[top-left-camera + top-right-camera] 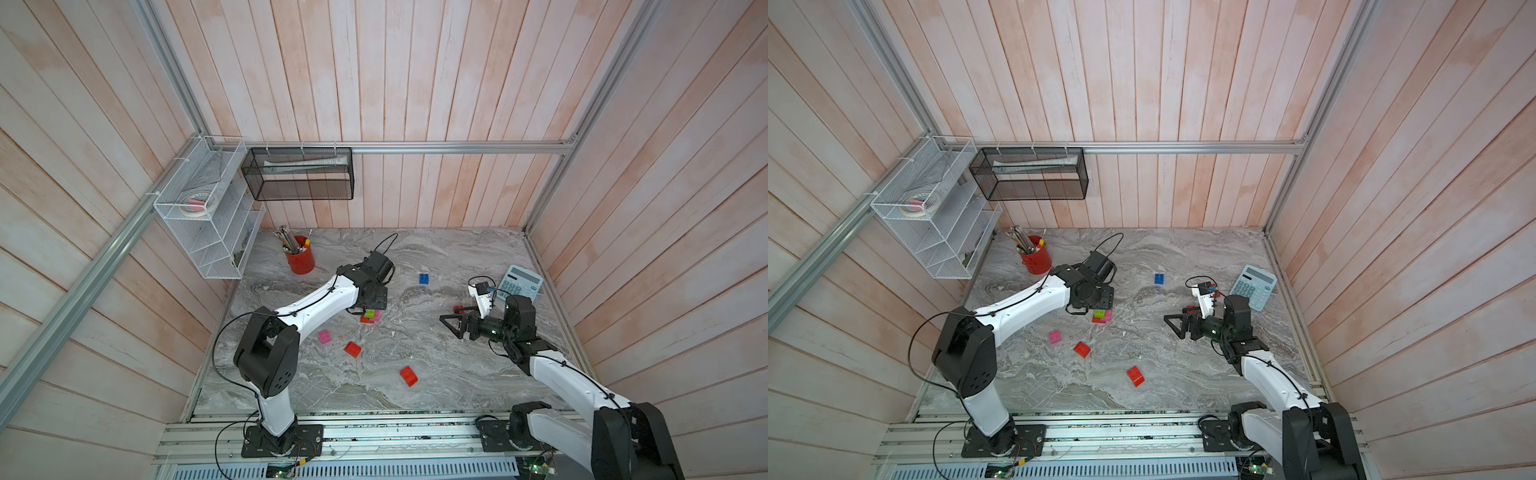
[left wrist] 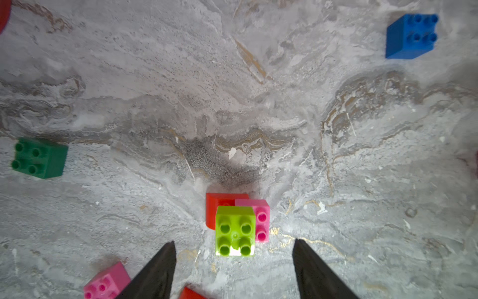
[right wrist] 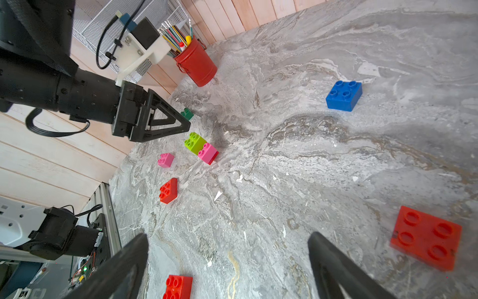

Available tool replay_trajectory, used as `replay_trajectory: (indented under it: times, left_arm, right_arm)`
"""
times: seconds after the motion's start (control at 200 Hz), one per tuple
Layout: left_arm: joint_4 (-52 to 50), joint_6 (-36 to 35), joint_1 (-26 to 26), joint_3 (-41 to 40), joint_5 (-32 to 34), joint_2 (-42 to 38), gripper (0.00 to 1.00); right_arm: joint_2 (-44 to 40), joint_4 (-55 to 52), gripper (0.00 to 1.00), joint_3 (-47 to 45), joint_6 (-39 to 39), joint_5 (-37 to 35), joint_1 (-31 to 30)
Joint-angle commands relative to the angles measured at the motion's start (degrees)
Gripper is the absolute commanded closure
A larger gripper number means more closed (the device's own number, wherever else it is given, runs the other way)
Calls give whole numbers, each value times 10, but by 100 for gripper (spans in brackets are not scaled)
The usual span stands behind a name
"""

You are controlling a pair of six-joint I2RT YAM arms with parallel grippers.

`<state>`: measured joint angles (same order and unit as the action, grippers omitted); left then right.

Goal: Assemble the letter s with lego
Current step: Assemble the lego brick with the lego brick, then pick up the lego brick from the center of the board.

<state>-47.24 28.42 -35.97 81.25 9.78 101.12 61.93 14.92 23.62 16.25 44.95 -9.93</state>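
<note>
Left jaws: parted, empty, not touching lime green brick (image 2: 234,233) | right jaws: wide, empty

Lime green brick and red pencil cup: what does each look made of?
Lime green brick: moulded plastic, smooth and slightly glossy; a bright highlight sits between its studs. Red pencil cup: probably painted metal, semi-gloss; its small side handles and sheen suggest tin, though plastic cannot be ruled out.

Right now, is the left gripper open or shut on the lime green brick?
Open: the left gripper fingers stand apart, gaps either side of the lime green brick.
</note>
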Motion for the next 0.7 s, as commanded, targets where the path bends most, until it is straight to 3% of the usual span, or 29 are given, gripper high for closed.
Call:
replay_trajectory:
  times: [0.0,0.32,0.695]
  left_arm:
    - [-16,-11,12,-22,-20,-43,23]
    - [-38,-32,40,-134,-41,-137,18]
    - [-7,41,64,-235,-43,-202,18]
  right_arm:
    - [-11,-19,2,25,-11,5,-16]
    - [-7,-40,2,47,-16,-22,-74]
    - [20,-45,2,61,-12,-51,-126]
